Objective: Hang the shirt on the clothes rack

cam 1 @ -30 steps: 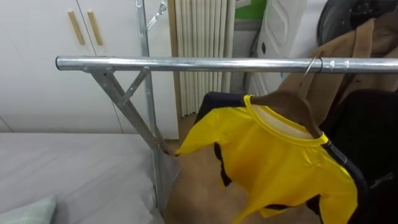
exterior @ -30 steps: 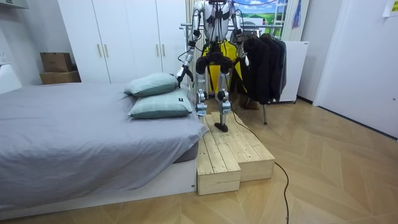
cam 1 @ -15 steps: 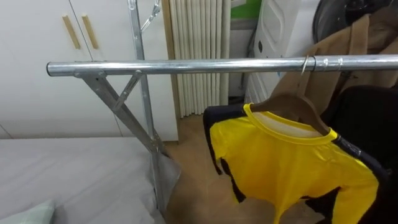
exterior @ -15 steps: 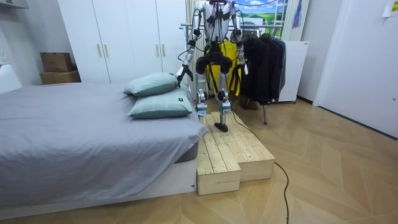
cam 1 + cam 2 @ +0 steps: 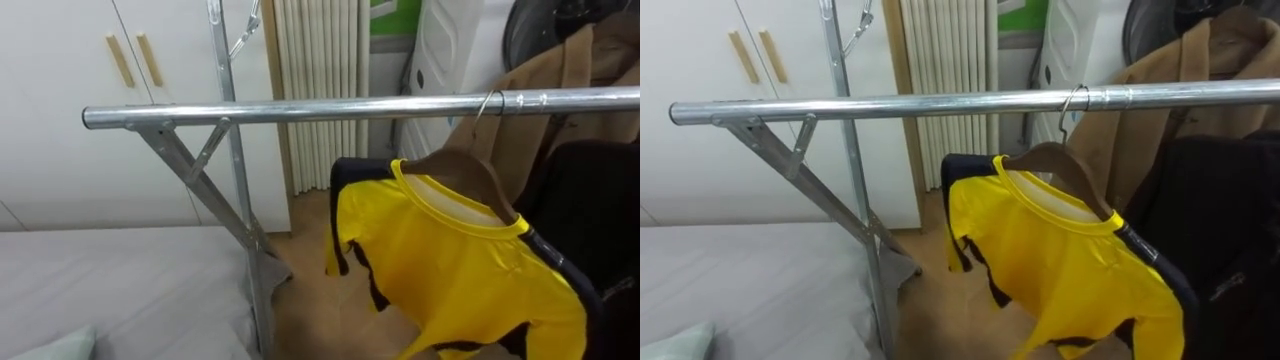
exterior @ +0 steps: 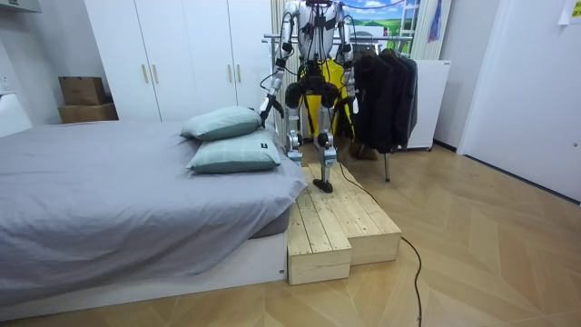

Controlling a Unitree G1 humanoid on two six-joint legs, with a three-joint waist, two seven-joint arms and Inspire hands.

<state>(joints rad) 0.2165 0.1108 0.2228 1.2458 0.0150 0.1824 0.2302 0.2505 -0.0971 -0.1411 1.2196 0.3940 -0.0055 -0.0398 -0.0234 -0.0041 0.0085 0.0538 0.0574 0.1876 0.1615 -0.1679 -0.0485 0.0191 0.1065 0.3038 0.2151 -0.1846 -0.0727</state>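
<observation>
Stands right of a grey-sheeted bed [image 6: 109, 200] with two pale green pillows [image 6: 231, 154], on a pale wooden plank platform [image 6: 345, 222], facing one horizontal silver metal rail [image 5: 300, 108]. Right on that rail, beside dark and tan coats [image 5: 590, 195]: one yellow dark-trimmed T-shirt [image 5: 450, 270] on one brown wooden hanger [image 5: 470, 165]. Fingers are open on the left hand [image 6: 262, 110], low near the pillows; cannot tell the finger state of the right hand [image 6: 349, 90], by the shirt.

Across the near scene, a metal rail [image 5: 300, 108] on slanted struts at left; hooked over it right of middle, a wooden hanger [image 5: 470, 165] under a yellow shirt [image 5: 450, 260]; farther right, coats [image 5: 590, 200]; lower left, grey bed [image 5: 120, 280] with one pillow's corner showing.
</observation>
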